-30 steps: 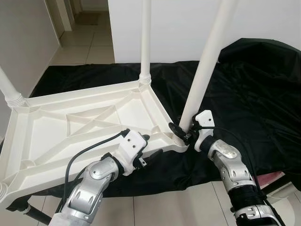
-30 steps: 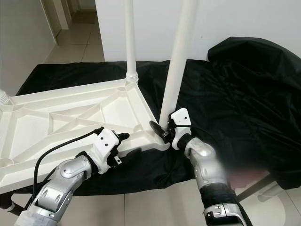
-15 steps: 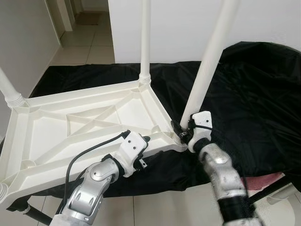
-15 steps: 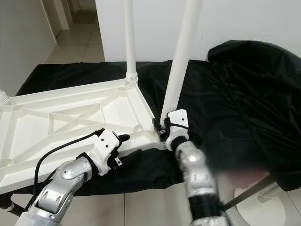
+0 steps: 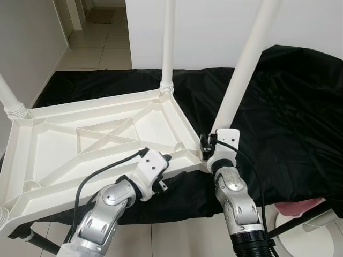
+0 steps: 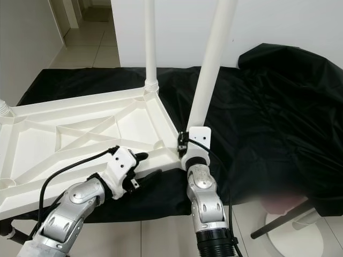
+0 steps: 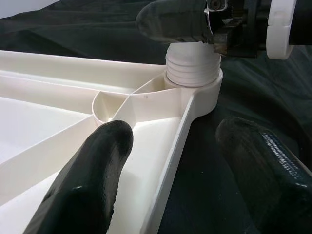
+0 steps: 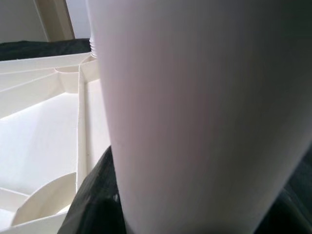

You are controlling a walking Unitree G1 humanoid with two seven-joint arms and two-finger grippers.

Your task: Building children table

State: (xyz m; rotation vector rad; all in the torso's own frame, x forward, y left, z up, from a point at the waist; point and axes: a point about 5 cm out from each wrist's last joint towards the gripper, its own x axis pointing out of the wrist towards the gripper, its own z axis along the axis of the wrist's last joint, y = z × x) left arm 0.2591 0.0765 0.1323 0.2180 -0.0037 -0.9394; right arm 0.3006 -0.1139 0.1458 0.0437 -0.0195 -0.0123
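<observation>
Now right end effector (image 5: 206, 145) swung upright, clenched on leg (image 5: 241, 72), left end effector (image 7: 170, 161) released astride tabletop (image 5: 80, 144) edge

No writing, label, brand mark, number or sign can be read anywhere in these pictures.
</observation>
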